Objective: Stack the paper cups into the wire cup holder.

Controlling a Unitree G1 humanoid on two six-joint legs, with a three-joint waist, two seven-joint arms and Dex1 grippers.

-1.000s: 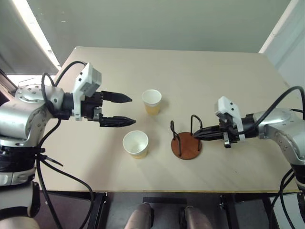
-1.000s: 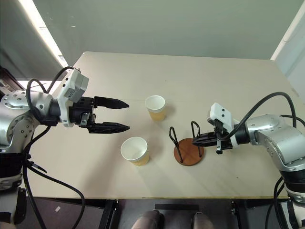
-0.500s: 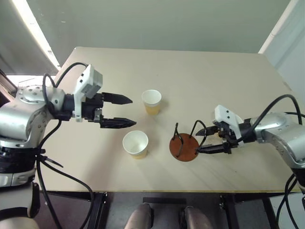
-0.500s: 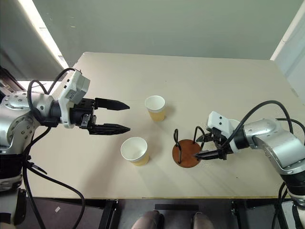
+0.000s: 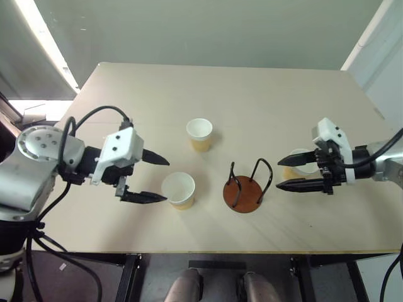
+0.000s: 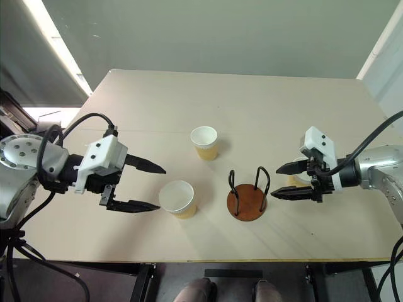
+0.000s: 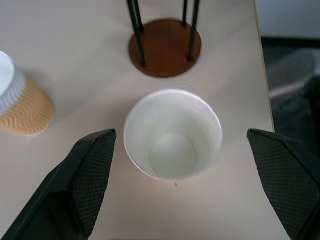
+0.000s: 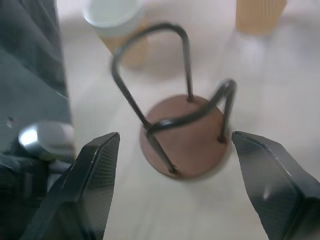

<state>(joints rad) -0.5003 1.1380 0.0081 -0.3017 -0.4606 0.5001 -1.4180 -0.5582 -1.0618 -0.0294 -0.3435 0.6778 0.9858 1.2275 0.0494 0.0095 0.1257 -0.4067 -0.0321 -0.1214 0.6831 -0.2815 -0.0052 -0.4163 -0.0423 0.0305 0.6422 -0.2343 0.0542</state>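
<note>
left tool [image 5: 153, 178]: spread wide, holding nothing, nearest paper cup [image 5: 179, 190] just off its tips | right tool [image 5: 286, 172]: spread apart, empty, beside wire cup holder [image 5: 244, 189]

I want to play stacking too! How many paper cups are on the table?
3 small white-rimmed tan paper cups: one toward the table's far middle, one near the front beside the left end effector, one partly hidden behind the right end effector.
</note>
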